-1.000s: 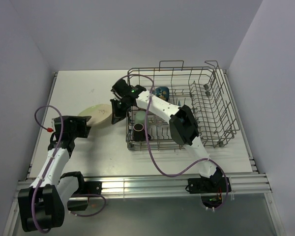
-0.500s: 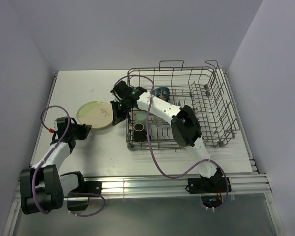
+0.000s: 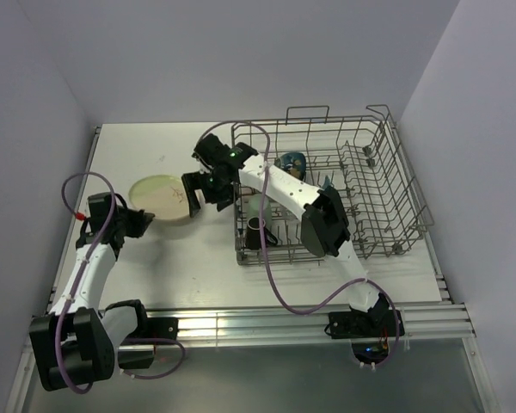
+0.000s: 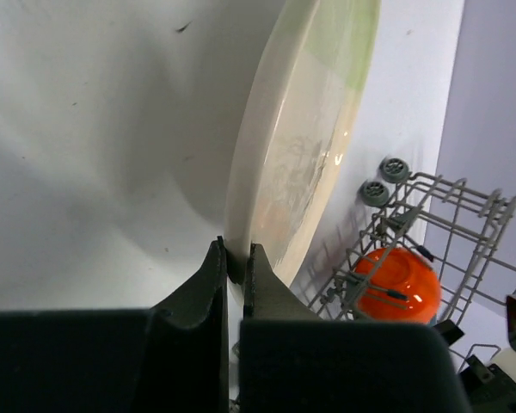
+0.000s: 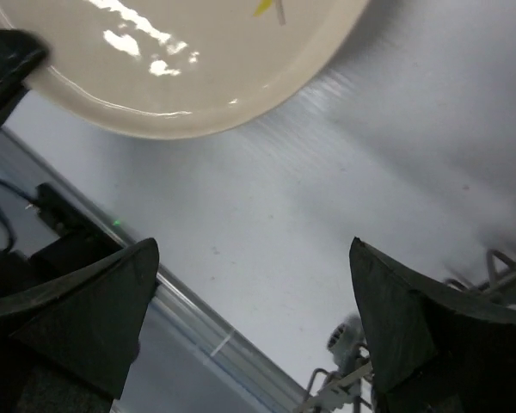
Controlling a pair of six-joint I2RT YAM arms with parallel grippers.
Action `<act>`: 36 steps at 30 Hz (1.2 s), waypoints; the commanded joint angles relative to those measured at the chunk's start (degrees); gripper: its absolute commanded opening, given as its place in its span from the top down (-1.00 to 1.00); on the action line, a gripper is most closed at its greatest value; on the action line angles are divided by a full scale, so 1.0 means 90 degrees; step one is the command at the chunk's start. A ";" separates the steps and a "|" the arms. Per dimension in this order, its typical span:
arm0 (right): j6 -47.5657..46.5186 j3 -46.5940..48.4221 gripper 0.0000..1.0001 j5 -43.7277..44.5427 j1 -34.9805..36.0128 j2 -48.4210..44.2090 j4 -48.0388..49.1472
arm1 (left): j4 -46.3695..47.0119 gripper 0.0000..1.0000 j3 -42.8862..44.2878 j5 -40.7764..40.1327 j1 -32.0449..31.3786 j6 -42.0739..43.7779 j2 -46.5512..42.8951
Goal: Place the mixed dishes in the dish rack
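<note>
While the left claw (image 4: 235, 258) clamps the cream plate (image 4: 292, 163), right claw (image 5: 251, 262) gapes.

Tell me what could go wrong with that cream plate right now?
The left gripper pinches only the thin rim of the cream plate, so the plate could slip or swing out of the grip. The right gripper is open close to the plate's other edge; a mistimed handover could drop the plate onto the table. The right arm also reaches across the dish rack and might nudge it.
</note>
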 commanded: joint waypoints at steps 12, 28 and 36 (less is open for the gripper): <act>-0.0374 0.1057 -0.99 -0.1539 -0.0069 -0.0451 0.0466 | -0.0616 1.00 0.2041 -0.0048 0.0097 0.0573 -0.0393; -0.1878 -0.0024 -0.99 0.0822 0.0380 -0.2860 0.0535 | -0.2510 1.00 0.4150 0.1259 0.0107 0.0944 -0.0842; -0.3284 -0.1295 -0.99 0.2588 0.1970 -0.4364 0.0807 | -0.3680 1.00 0.4511 0.2402 0.0107 0.1031 -0.1351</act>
